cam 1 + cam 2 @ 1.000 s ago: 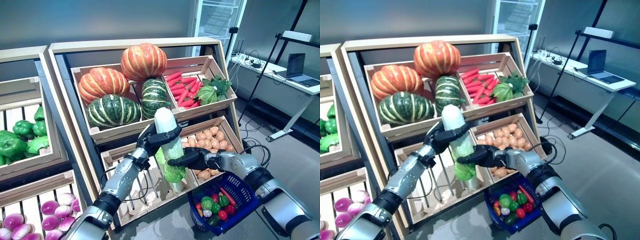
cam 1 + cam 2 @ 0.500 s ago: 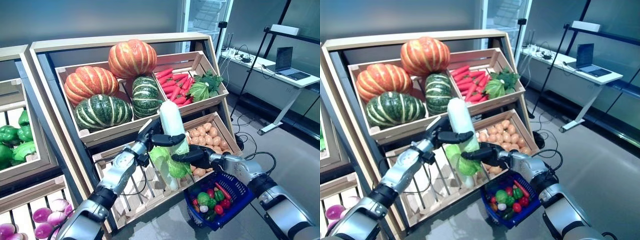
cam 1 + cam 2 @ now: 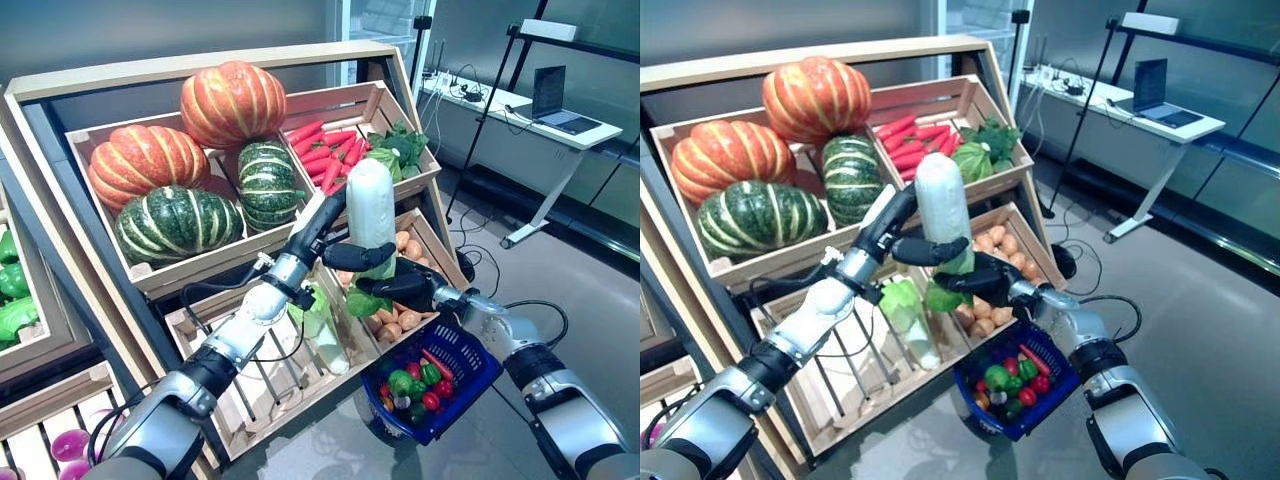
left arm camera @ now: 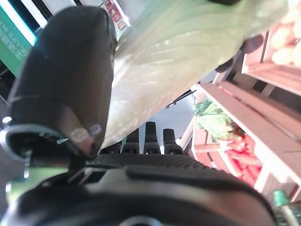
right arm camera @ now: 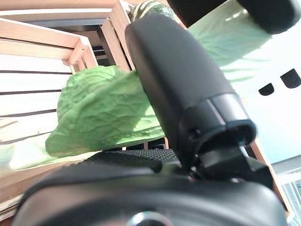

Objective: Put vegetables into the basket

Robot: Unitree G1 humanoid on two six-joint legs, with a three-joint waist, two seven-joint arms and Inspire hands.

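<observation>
Grey floor under a tiered wooden produce stand point(image 3: 250, 80). Nearest, the blue basket point(image 3: 462, 372) is seen hanging below the right arm, part-filled with small vegetables. Just above and left of it, the napa cabbage point(image 3: 371, 205) is held upright, white stalk up, leaves down. It is clamped by the right: left hand point(image 3: 345, 252) spread open beside the mid stalk, right hand point(image 3: 400, 291) curled under the leafy end. A second cabbage point(image 3: 322, 330) is left in the lower crate. Behind: potatoes point(image 3: 405, 245), pumpkins point(image 3: 232, 100), carrots point(image 3: 320, 140). Versus a second ago, the cabbage has been carried right, closer to the basket; not yet over it. Next judged: lowering, then release.
</observation>
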